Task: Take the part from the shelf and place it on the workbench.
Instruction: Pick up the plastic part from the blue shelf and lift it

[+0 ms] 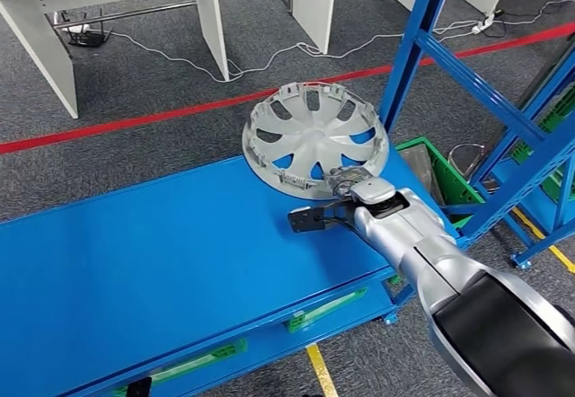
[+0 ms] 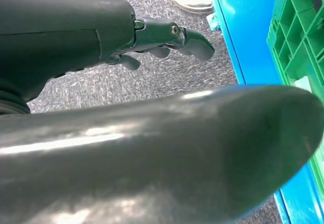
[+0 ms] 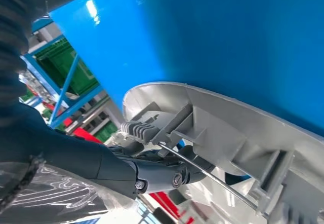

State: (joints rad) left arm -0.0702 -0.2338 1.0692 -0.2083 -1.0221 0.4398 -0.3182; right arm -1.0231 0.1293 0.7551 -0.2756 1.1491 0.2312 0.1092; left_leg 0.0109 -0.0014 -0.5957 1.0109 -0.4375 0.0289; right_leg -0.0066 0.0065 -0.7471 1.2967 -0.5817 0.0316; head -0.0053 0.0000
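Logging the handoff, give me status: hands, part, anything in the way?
Right hand grips the hubcap rim. Hubcap on the blue workbench, far corner, overhanging the edge. Left hand hangs open over the carpet. Nothing in the way.

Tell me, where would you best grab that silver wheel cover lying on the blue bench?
Probably at the rim nearest the robot. The wheel cover lies hollow side up on the blue workbench, so its thin raised edge can be pinched. The right hand is already there, its fingers hooked into the rim.
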